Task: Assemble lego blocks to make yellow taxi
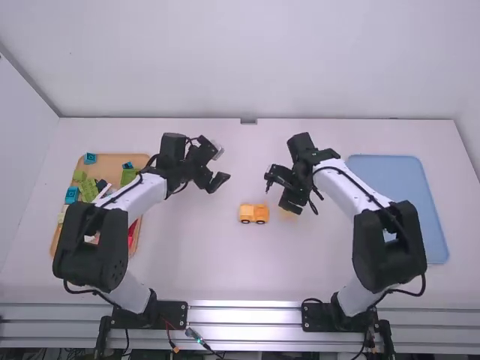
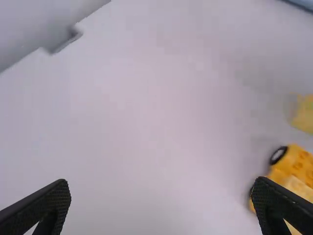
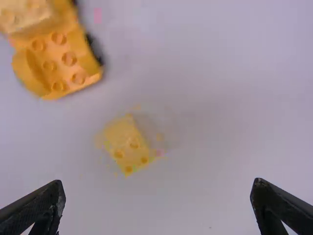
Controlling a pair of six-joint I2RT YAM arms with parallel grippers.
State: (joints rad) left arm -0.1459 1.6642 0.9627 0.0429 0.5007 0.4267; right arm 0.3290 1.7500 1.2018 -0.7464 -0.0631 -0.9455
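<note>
And here is the right hand [image 1: 276,193], open wide, its two fingers well apart with nothing between them, hovering over the middle of the surface [image 1: 187,255]. Right there by it sits a small pale-yellow block [image 3: 127,147], studs up, lying loose on the surface, touching neither finger.

Just to the left of that block, and apart from it, we have the taxi [image 1: 253,214]! It stands on its black wheels around the middle of the surface, an orange-yellow body with round studs showing on one end and a paler piece on top.

Over to the left hand [image 1: 223,165]: it is open too, empty, hanging to the left of the taxi and a bit closer to the far edge of the surface.

Farther out, by the left edge, lies the wooden tray [image 1: 112,160], with green blocks [image 1: 90,189], blue blocks [image 1: 72,194] and red pieces [image 1: 133,234] in it, partly hidden behind the left arm. And out toward the right edge, partly behind the right arm, is the flat blue tray [image 1: 386,169].
</note>
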